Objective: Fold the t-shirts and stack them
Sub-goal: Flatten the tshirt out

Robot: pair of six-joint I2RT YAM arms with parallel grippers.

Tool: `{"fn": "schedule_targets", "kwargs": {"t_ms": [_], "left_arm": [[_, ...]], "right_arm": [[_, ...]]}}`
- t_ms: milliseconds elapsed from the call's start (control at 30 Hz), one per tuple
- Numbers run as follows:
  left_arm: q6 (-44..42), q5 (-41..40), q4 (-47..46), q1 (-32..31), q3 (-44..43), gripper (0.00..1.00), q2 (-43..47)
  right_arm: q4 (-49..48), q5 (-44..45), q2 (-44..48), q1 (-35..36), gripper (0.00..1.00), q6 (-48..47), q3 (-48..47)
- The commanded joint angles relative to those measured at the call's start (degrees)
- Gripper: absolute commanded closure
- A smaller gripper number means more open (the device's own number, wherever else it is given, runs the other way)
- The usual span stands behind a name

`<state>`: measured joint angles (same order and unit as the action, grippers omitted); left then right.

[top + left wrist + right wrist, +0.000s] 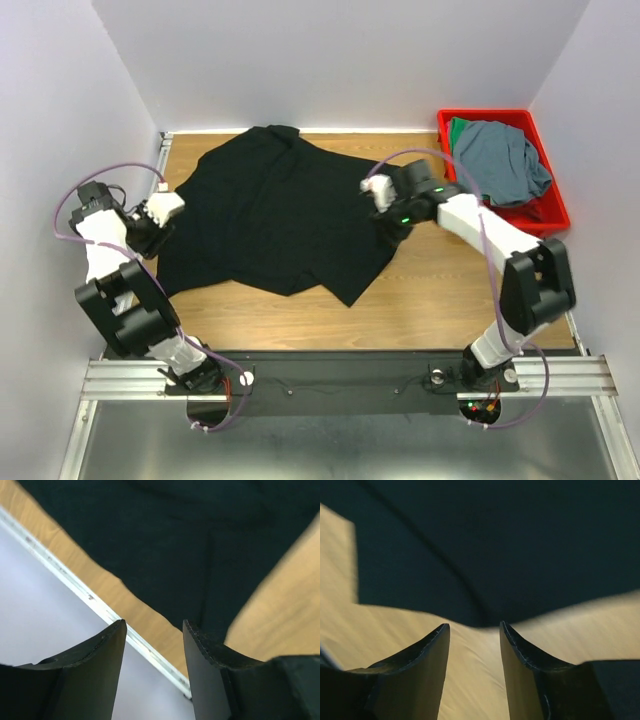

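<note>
The large black t-shirt (275,215) lies spread out on the wooden table, somewhat rumpled. It also shows in the left wrist view (190,555) and in the right wrist view (510,545). My left gripper (160,215) is open and empty at the shirt's left edge (152,625). My right gripper (378,195) is open and empty at the shirt's right edge, just off the cloth (472,625). The slate grey-blue t-shirt (500,160) lies crumpled in the red bin, with the green t-shirt (457,130) showing beneath it at the bin's left side.
The red plastic bin (545,215) stands at the back right of the table. A metal rail (100,605) runs along the table's left edge by the white wall. Bare wood (440,290) lies in front of the shirt.
</note>
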<state>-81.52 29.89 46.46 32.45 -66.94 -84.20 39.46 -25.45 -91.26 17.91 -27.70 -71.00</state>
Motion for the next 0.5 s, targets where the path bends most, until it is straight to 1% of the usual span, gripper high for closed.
{"fn": "schedule_targets", "kwargs": {"t_ms": [0,33,100,133,267,400,467], "left_arm": [[14.53,0.34,-3.92,-0.10,-6.27,0.40,-4.46],[14.72,0.26,-3.83,-0.28,-6.62,0.40,-5.00],[15.42,-1.14,-5.67,-0.89,-5.93,0.39,-5.53],[16.29,-1.93,-6.46,-2.03,-5.40,0.39,-5.88],[18.93,-4.40,-10.85,-4.14,-2.77,0.38,-6.24],[21.13,-3.79,-11.74,-4.85,-2.85,0.38,-7.46],[21.57,-4.13,-12.44,-4.76,-2.67,0.38,-7.73]], "right_arm": [[1.41,3.47,-2.68,10.37,0.49,7.84,-2.13],[1.41,4.26,-3.30,14.13,0.49,8.10,-1.60],[1.41,6.02,-4.44,17.40,0.49,8.63,-0.46],[1.32,6.64,-5.75,20.12,0.50,9.15,0.59],[-0.78,9.98,-9.62,24.35,0.52,10.12,2.00],[-4.38,14.63,-13.23,26.65,0.54,11.79,2.80],[-5.09,15.52,-15.25,28.05,0.57,12.67,3.15]]}}
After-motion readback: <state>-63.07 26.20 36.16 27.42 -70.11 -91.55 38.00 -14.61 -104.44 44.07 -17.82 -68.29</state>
